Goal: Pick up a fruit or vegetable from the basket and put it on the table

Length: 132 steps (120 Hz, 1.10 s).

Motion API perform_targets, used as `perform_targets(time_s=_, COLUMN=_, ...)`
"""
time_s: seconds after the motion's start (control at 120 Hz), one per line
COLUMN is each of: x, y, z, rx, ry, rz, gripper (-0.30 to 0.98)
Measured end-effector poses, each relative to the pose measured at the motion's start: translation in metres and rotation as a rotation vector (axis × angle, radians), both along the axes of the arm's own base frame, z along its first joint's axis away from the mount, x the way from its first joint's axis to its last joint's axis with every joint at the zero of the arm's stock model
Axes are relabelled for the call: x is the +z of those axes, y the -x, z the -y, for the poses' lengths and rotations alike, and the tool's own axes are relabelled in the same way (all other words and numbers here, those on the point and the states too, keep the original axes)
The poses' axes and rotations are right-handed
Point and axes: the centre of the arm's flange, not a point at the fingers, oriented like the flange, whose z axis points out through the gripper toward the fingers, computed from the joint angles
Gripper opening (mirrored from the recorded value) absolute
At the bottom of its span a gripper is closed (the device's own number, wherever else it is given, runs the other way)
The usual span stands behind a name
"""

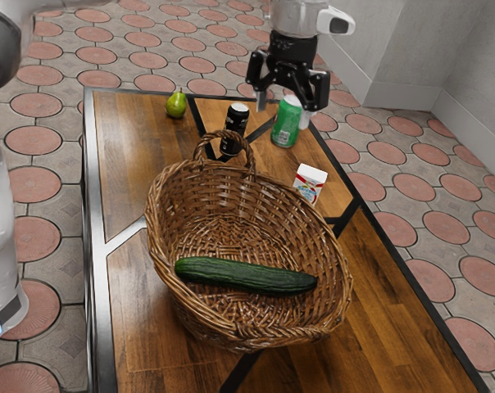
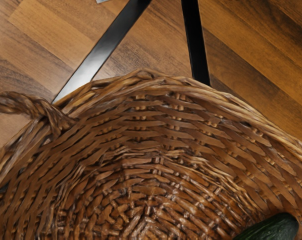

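Exterior view has the gripper (image 1: pixel 283 111) empty, jaws parted, and the cucumber (image 1: pixel 246 276) lying in the basket (image 1: pixel 231 196); this looks like the approach, so next it should centre over the cucumber, then descend.

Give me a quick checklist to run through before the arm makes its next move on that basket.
1. Vegetable in the basket: ok, a cucumber lies inside.
2. End effector open and holding nothing: ok, its fingers stand apart.
3. Cucumber uncovered from above: ok, the handle rises at the opposite side of the basket.
4. End effector centered over the cucumber: not ok, the wrist view has one end of it near a corner.
5. Enough finger clearance at the basket wall for a grasp: cannot tell.
6. Cucumber out on the table: not ok, it's in the basket.
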Motion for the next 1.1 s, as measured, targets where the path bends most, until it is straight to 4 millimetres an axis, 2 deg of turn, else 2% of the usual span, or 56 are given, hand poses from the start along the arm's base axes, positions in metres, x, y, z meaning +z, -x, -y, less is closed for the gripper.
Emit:
perform_targets(time_s=0.158, x=-0.001, y=0.006, z=0.000, rx=0.416, ry=0.052, rz=-0.090, gripper=0.69)
perform_targets(time_s=0.192, x=0.000, y=0.009, z=0.010, rx=0.472, ry=0.057, rz=-0.103, gripper=0.69)
perform_targets(time_s=0.267, x=0.000, y=0.020, z=0.046, rx=0.530, ry=0.061, rz=-0.130, gripper=0.69)
perform_targets(time_s=0.35, x=-0.006, y=0.020, z=0.061, rx=0.538, ry=0.062, rz=-0.158, gripper=0.69)
perform_targets(time_s=0.442, x=-0.019, y=0.025, z=0.101, rx=0.451, ry=0.051, rz=-0.193, gripper=0.69)
perform_targets(time_s=0.483, x=-0.026, y=0.034, z=0.118, rx=0.412, ry=0.038, rz=-0.203, gripper=0.69)
perform_targets(time_s=0.567, x=-0.065, y=0.067, z=0.151, rx=0.339, ry=-0.011, rz=-0.232, gripper=0.69)
perform_targets(time_s=0.642, x=-0.085, y=0.075, z=0.172, rx=0.283, ry=-0.017, rz=-0.230, gripper=0.69)
perform_targets(time_s=0.833, x=-0.095, y=0.061, z=0.180, rx=0.138, ry=-0.026, rz=-0.131, gripper=0.69)
perform_targets(time_s=1.1, x=-0.111, y=0.059, z=0.182, rx=-0.072, ry=-0.045, rz=-0.090, gripper=0.69)
